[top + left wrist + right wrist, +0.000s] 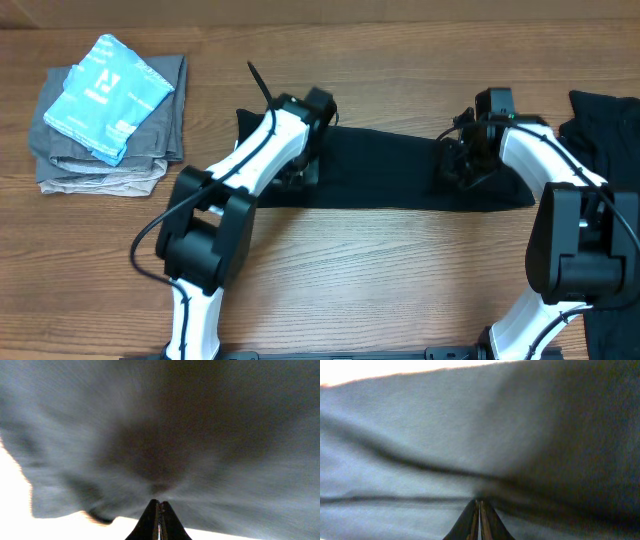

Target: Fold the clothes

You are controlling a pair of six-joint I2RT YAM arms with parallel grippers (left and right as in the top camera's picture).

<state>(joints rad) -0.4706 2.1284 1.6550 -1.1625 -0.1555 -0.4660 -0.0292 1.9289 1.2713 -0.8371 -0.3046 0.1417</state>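
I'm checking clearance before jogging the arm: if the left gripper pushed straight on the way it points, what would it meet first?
The black garment: the left gripper, jaws shut, points into its fabric, which fills the wrist view and creases toward the tips, but it doesn't grip it.

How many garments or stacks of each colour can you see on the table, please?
Black: 2, the folded strip and the heap at the right edge
Grey: 1, a stack
Light blue: 1, a folded garment
Total: 4
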